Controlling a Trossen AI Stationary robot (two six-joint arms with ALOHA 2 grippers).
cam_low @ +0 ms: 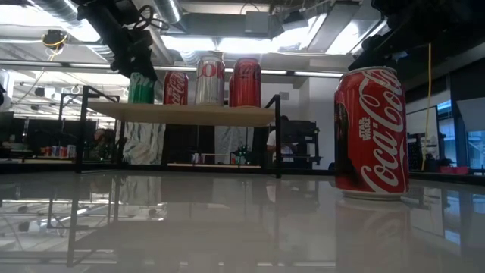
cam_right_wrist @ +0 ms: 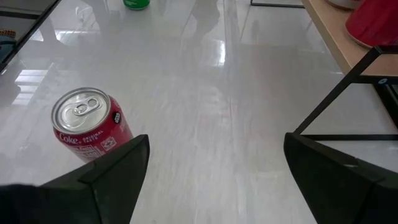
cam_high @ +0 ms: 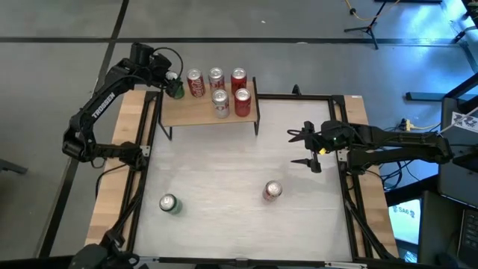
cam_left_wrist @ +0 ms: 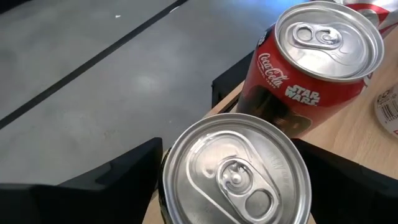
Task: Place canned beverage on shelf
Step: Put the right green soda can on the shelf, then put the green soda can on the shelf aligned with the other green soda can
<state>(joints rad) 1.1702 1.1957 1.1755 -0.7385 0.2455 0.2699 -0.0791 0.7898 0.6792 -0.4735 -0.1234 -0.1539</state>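
The shelf (cam_high: 187, 112) stands at the table's far side, a light-wood board on black legs, bearing several red and silver cans (cam_high: 220, 90). At its left end a green can (cam_left_wrist: 236, 168) stands upright next to a red can (cam_left_wrist: 305, 68), with my left gripper (cam_high: 176, 84) shut on it. In the low view the green can (cam_low: 142, 87) has its base level with the other cans' bases on the shelf (cam_low: 189, 114). My right gripper (cam_right_wrist: 214, 180) hangs open over the table's right side, empty, with a red can (cam_right_wrist: 90, 124) standing on the table beyond it. My left gripper has the green can between its two fingers, one finger (cam_left_wrist: 118, 180) on each side of the wall just under the rim (cam_left_wrist: 169, 163). The fingers slant down from the table's far left. The can is upright, its base at the shelf board's left end.
A red can (cam_high: 272, 191) stands on the white tabletop near the middle right, and a second green can (cam_high: 169, 203) near the front left. The shelf's black legs (cam_right_wrist: 336, 99) stand close to my right gripper. Wooden strips run along both table sides.
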